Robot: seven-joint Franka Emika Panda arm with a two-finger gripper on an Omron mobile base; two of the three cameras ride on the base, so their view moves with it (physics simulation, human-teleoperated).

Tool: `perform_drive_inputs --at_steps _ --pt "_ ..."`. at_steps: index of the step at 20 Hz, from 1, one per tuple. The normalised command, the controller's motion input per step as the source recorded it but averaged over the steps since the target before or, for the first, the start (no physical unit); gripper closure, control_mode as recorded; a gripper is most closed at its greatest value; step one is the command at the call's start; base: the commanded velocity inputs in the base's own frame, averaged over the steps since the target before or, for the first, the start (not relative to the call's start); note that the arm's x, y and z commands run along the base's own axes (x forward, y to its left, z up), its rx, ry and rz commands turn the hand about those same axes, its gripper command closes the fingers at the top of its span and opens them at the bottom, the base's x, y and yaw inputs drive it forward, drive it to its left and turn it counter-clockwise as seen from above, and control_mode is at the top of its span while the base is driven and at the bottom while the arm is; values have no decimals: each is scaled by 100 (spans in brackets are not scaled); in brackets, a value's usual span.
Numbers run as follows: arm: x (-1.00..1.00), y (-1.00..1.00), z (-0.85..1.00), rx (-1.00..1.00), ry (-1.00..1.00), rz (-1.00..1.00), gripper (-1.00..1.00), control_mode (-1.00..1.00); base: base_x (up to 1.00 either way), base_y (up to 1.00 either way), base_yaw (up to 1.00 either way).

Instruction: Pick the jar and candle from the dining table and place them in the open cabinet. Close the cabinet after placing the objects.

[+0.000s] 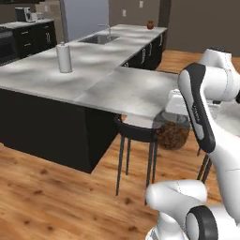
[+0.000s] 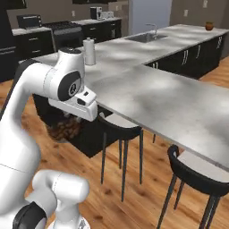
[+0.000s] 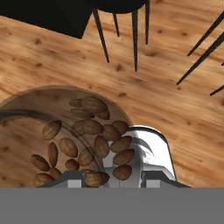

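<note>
In the left base view the jar [image 1: 171, 131], clear glass with brown chunks inside, hangs in the air under the white hand, beyond the edge of the marble worktop [image 1: 126, 89] and above the wooden floor [image 1: 56, 197]; a black-framed chair [image 1: 136, 133] stands just beside it, its pale seat tucked under the worktop's edge. Farther back on the worktop a paper towel roll [image 1: 64, 57] stands upright, with a sink [image 1: 99, 39] beyond it. In the right base view the jar [image 2: 65, 129] shows below the hand, partly hidden by it, in front of the dark side of the worktop [image 2: 156, 96]; two chairs [image 2: 121, 127] stand along the near edge. In the hand view the claw [image 3: 111, 180] is closed narrowly on the jar [image 3: 81, 140], its tips either side of the neck, with floor [image 3: 175, 100] and thin black chair legs [image 3: 135, 39] below.
</note>
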Motion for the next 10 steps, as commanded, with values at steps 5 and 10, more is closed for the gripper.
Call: perform_drive_inputs --at_steps 5,10 --pt "0 0 0 0 0 0 100 100 24 7 88" --pt "0 0 0 0 0 0 100 100 17 2 19"
